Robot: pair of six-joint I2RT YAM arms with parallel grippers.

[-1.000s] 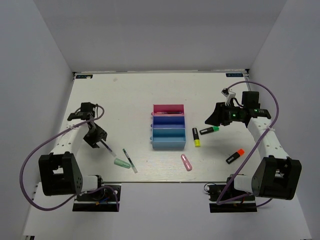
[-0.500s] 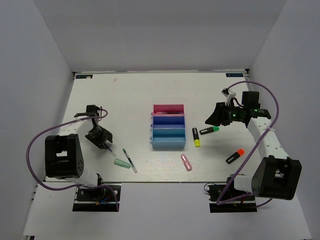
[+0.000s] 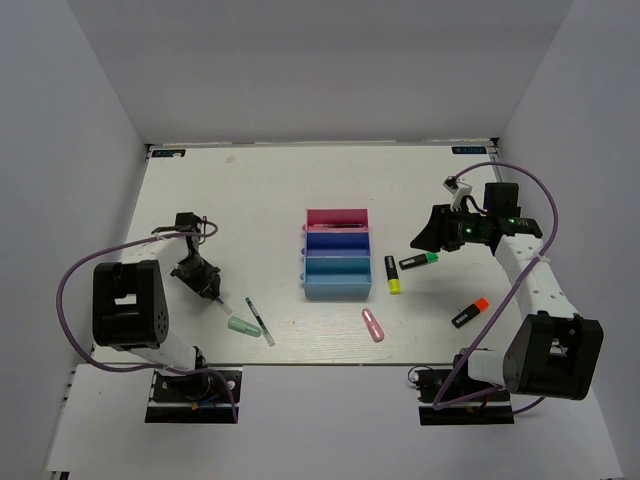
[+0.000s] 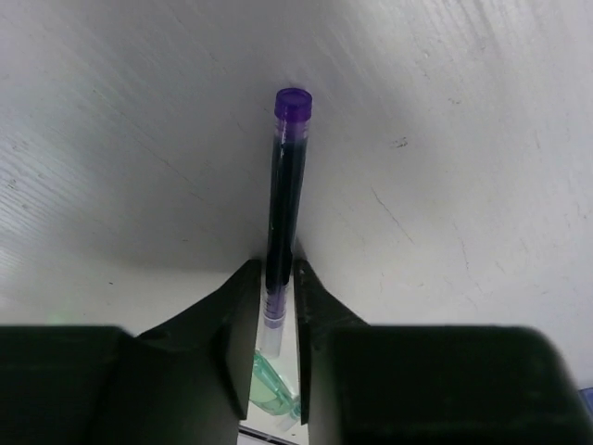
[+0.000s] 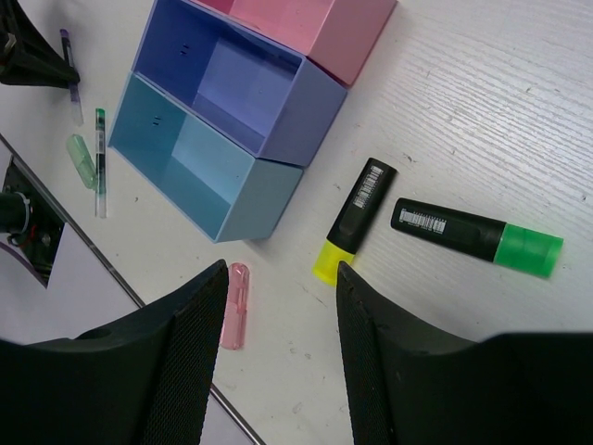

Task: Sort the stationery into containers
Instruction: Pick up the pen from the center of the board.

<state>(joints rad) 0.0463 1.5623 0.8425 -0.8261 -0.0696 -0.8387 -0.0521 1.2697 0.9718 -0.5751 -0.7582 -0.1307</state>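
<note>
My left gripper (image 3: 207, 288) is shut on a thin purple pen (image 4: 286, 185), low over the table at the left; the pen's capped end sticks out past the fingertips (image 4: 243, 278). A mint-green stick (image 3: 243, 326) and a thin green-tipped pen (image 3: 260, 322) lie just right of it. The pink tray (image 3: 336, 216), dark blue tray (image 3: 337, 240) and light blue tray (image 3: 337, 290) stand joined in the middle. My right gripper (image 3: 420, 243) is open and empty above the yellow-capped highlighter (image 5: 352, 222) and green-capped highlighter (image 5: 477, 236). A pink stick (image 5: 236, 306) lies in front of the trays.
An orange-capped highlighter (image 3: 469, 313) lies at the right front of the table. White walls close in the left, right and back. The table's front edge (image 3: 320, 362) runs between the pink stick and the arm bases.
The left arm's base and upper links have swung round to the left, while its gripper closed on the purple pen and shifted slightly right. The right arm has not moved.
</note>
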